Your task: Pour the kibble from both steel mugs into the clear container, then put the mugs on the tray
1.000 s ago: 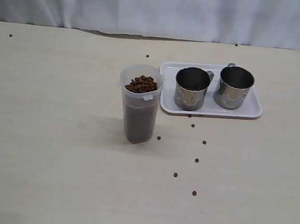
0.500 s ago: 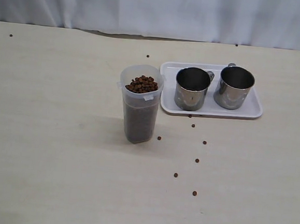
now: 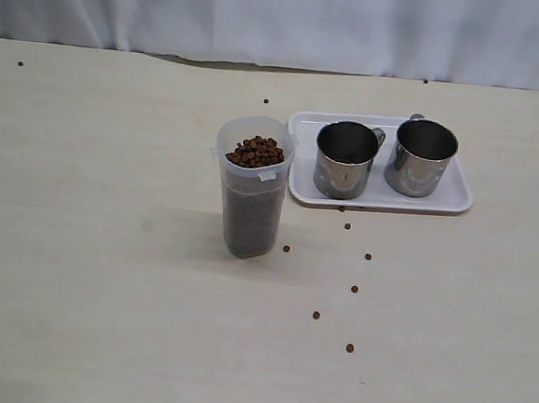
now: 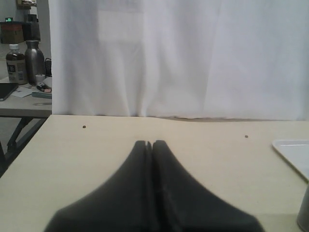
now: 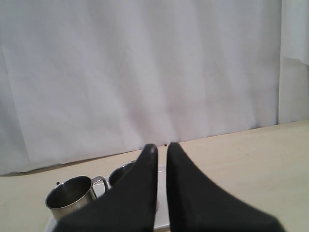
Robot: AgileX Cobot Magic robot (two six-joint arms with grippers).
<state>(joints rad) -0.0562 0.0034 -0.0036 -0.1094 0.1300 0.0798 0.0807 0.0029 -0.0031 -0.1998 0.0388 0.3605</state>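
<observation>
Well, L gripper & R gripper clenched, empty; one mug mostly hidden.

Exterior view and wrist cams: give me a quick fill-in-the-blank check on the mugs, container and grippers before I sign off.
1. The tray holds ____ steel mugs, both upright.
2. In the exterior view, the clear container stands to the ____ of the tray.
3. The left gripper and right gripper are both ____ and hold nothing.
4. The kibble fills the container, while the mugs look ____.

Missing words: two; left; shut; empty.
</observation>
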